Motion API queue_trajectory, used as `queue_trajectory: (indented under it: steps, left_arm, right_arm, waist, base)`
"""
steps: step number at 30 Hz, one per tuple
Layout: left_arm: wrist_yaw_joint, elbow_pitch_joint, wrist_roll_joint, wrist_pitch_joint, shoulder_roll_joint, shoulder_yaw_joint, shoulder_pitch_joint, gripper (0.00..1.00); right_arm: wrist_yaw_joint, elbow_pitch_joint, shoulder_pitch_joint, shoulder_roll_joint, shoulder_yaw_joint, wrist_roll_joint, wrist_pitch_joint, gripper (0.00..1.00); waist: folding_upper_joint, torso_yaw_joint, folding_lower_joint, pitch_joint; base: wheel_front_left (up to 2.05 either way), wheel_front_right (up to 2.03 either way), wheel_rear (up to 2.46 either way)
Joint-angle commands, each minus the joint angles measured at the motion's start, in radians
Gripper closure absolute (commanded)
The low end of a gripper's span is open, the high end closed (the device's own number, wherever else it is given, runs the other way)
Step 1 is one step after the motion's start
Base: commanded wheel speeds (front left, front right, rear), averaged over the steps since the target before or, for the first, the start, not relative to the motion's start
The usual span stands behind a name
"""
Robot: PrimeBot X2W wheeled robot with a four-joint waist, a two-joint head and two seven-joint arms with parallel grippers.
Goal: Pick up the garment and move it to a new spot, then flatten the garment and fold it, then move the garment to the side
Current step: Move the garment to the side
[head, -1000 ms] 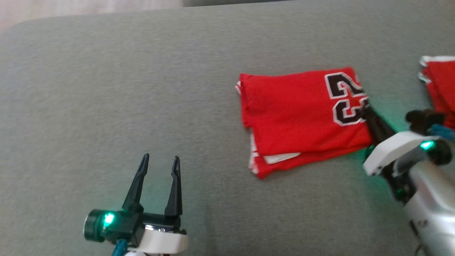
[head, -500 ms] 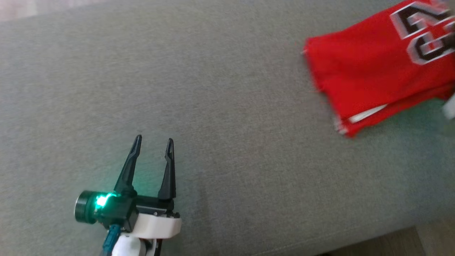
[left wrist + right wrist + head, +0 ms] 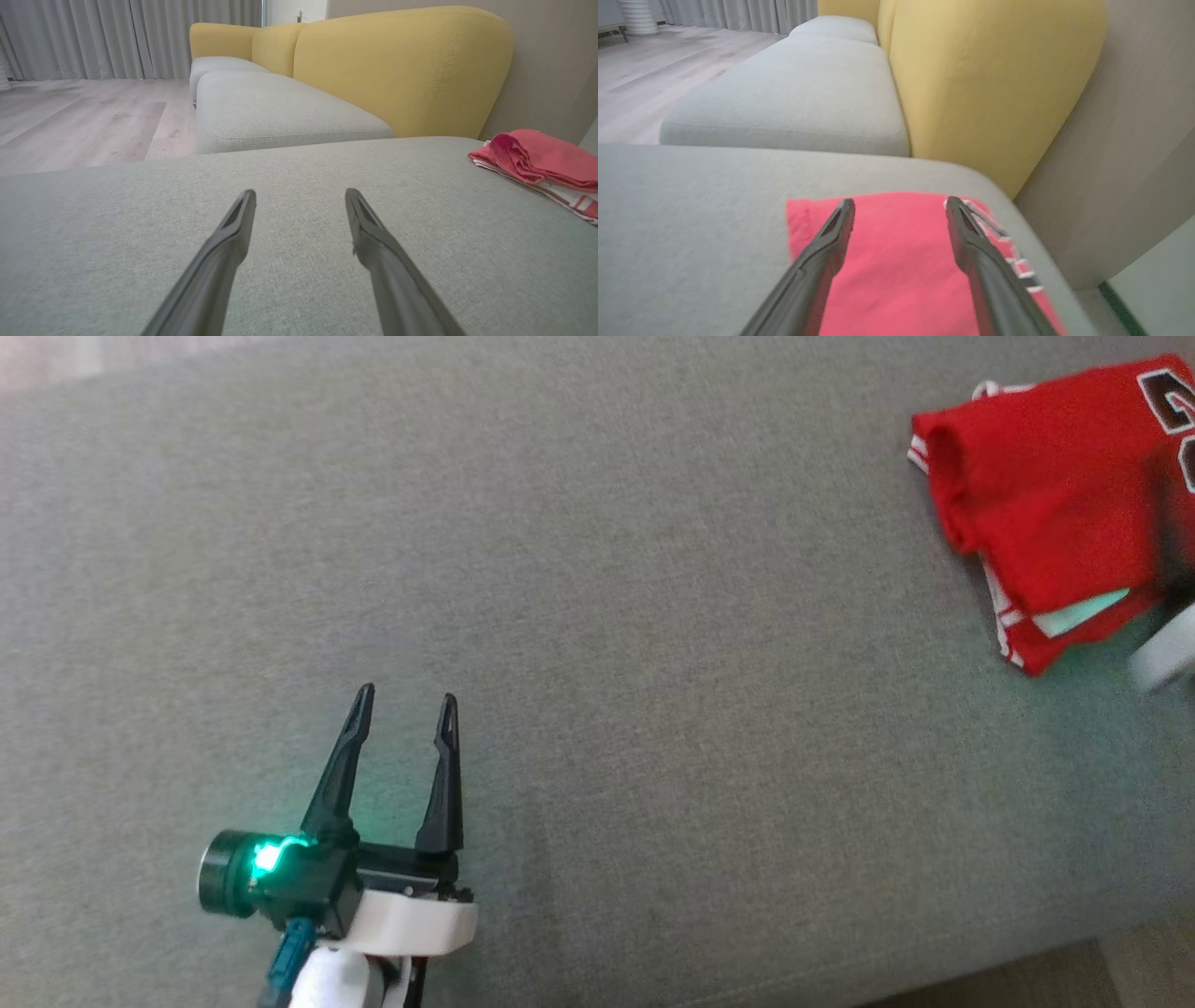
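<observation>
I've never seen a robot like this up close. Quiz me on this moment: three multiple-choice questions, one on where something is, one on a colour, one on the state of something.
1. Where does the folded red jersey lie?
A. In a basket
B. On the grey cushion, far to the robot's right
C. On the wooden floor

2. What colour is the sofa backrest?
A. Yellow
B. Blue
C. Black

3. How does the right gripper stand?
A. Shut tight
B. Fingers spread apart
C. Clamped on a cup

Answers:
1 B: the head view shows the jersey at the cushion's right end.
2 A: both wrist views show yellow upholstery behind the seat.
3 B: the right wrist view shows a wide gap between the two dark fingers, with the jersey lying flat on the cushion.
</observation>
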Motion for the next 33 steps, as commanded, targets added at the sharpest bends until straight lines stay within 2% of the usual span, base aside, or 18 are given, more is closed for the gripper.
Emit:
queue_trajectory:
  steps: [1, 6, 12, 15, 20, 24, 28, 33]
  left_arm:
    - [0.008, -0.027, -0.006, -0.005, -0.004, 0.025, -0.019, 0.0]
    - [0.018, -0.033, -0.026, -0.005, -0.004, 0.02, -0.004, 0.0]
    - [0.038, -0.029, -0.059, -0.005, -0.004, 0.012, 0.05, 0.0]
    - [0.045, -0.03, -0.074, -0.005, -0.004, 0.015, 0.077, 0.0]
    - [0.048, -0.036, -0.083, -0.005, -0.004, 0.026, 0.128, 0.0]
    - [0.05, -0.042, -0.076, -0.005, -0.004, 0.04, 0.16, 0.0]
    - [0.051, -0.061, -0.066, -0.005, -0.004, 0.057, 0.192, 0.0]
    - [0.063, -0.076, -0.063, -0.005, -0.004, 0.065, 0.221, 0.0]
  right_arm:
    - [-0.001, -0.036, 0.052, 0.009, 0.008, -0.011, -0.01, 0.0]
    - [-0.001, -0.078, 0.168, 0.165, 0.072, -0.023, -0.06, 0.0]
    - [-0.001, -0.05, 0.294, 0.321, 0.171, -0.015, -0.168, 0.0]
    - [-0.001, -0.063, 0.343, 0.356, 0.175, -0.056, -0.181, 0.0]
    - [-0.001, -0.22, 0.475, 0.419, 0.058, -0.189, -0.182, 0.0]
    - [-0.001, -0.301, 0.564, 0.45, 0.008, -0.269, -0.183, 0.0]
    - [-0.001, -0.367, 0.639, 0.475, -0.019, -0.314, -0.183, 0.0]
    - [-0.001, -0.391, 0.677, 0.489, -0.028, -0.335, -0.183, 0.0]
  waist:
    - [0.0, 0.018, 0.0, -0.023]
    - [0.0, 0.057, 0.0, -0.082]
    - [0.0, 0.112, 0.0, -0.182]
    - [0.0, 0.136, 0.0, -0.224]
    - [0.0, 0.169, 0.0, -0.281]
    - [0.0, 0.179, 0.0, -0.306]
    - [0.0, 0.182, 0.0, -0.322]
    - [0.0, 0.179, 0.0, -0.334]
  base:
    - [0.0, 0.0, 0.0]
    - [0.0, 0.0, 0.0]
    - [0.0, 0.0, 0.0]
    - [0.0, 0.0, 0.0]
    - [0.0, 0.0, 0.0]
    - [0.0, 0.0, 0.0]
    - [0.0, 0.0, 0.0]
    - [0.0, 0.0, 0.0]
